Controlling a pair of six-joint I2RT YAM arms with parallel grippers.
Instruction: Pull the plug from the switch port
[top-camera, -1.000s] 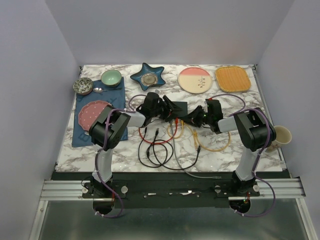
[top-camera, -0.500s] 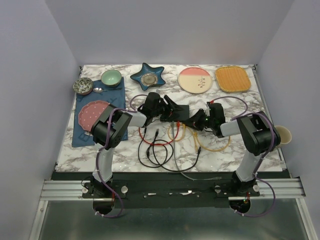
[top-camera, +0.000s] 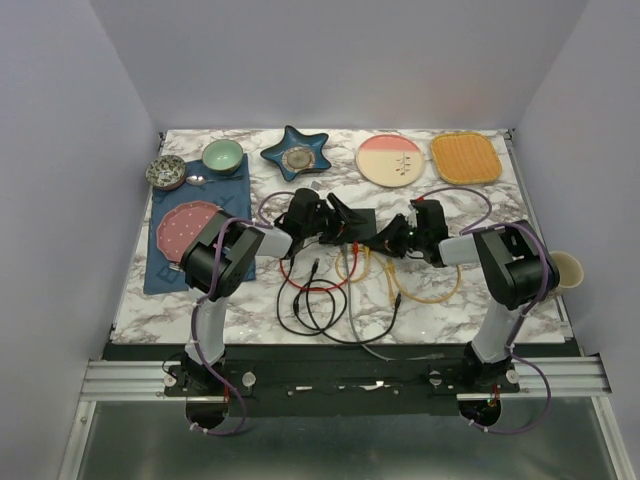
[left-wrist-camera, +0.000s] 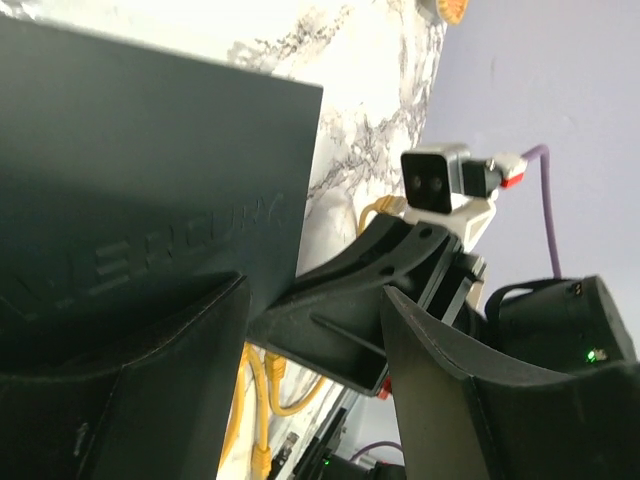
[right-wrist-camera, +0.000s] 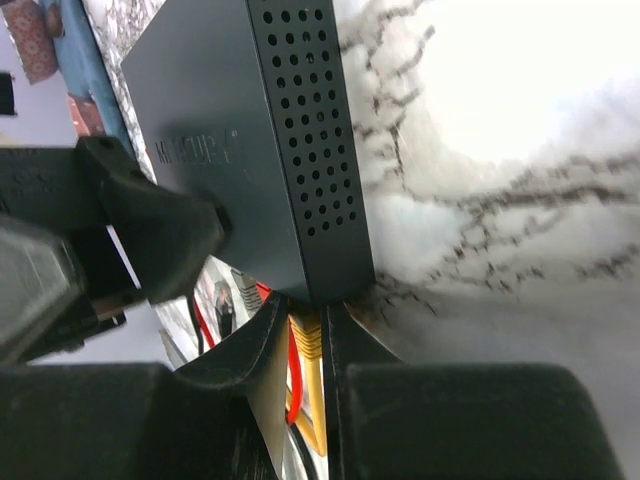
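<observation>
The switch (top-camera: 358, 218) is a flat black box at the table's middle. It also shows in the left wrist view (left-wrist-camera: 150, 170) and the right wrist view (right-wrist-camera: 250, 150). My left gripper (top-camera: 338, 222) is open (left-wrist-camera: 312, 295), with one finger (left-wrist-camera: 130, 380) lying on the switch's left part. My right gripper (top-camera: 385, 240) meets the switch's socket edge from the right. Its fingers are shut (right-wrist-camera: 308, 320) on a yellow plug (right-wrist-camera: 308, 345) that sits in a port at the switch's corner. A red cable (right-wrist-camera: 296, 375) runs beside the plug.
Loops of yellow (top-camera: 430, 295), red (top-camera: 300, 280), black (top-camera: 310, 315) and grey (top-camera: 395, 350) cable lie in front of the switch. A blue mat with a pink plate (top-camera: 185, 228), bowls, a star dish (top-camera: 296, 152), two plates and a mug (top-camera: 565, 270) line the sides and back.
My right gripper drifted slightly right and toward me, then came back left against the switch. My left arm has hardly moved.
</observation>
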